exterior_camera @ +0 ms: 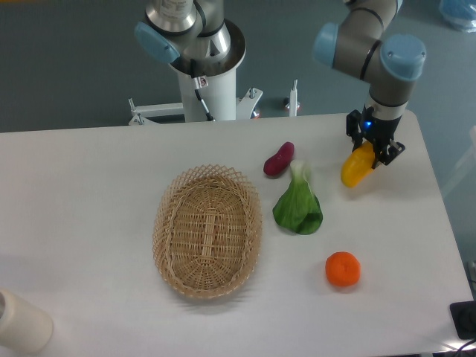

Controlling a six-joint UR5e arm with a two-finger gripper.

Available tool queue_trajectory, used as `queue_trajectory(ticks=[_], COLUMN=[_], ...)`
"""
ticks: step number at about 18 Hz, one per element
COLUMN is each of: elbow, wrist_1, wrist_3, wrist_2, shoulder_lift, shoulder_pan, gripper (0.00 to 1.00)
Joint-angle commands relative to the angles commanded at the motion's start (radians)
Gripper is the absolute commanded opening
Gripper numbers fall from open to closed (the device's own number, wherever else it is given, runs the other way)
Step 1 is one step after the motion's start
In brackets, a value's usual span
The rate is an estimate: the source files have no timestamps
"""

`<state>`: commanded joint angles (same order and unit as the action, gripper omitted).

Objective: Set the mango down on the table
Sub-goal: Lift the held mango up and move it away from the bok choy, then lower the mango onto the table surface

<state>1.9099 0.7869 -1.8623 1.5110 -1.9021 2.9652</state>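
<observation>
The mango hangs clamped in our gripper jaws above the table, so we judge lowering and release remain.

Beyond the far edge of the white tabletop lies a dark grey-blue floor, plain and evenly lit, with no hard shadows. A white metal bracket frame stands on it just behind the table, left of centre. In the far right corner a pale blue object is cut off by the picture's edge. At the near right a black item pokes in beside the table, too cropped to identify. No walls or windows can be made out
</observation>
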Motion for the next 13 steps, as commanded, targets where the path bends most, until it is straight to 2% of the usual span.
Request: queue_trajectory(ticks=[4,6,10,13], elbow=[-0.005,-0.005,0.003,0.003], wrist_1=[-0.003,-0.026,-0.031,-0.031], wrist_3=[0.083,0.116,0.121,0.114], wrist_2=[-0.049,-0.095,-0.098,-0.095], shoulder_lift=[-0.017,-0.028,-0.031,-0.032], shoulder_pan=[-0.003,-0.005,-0.006,-0.006], gripper=[0.47,0.47,0.48,0.52])
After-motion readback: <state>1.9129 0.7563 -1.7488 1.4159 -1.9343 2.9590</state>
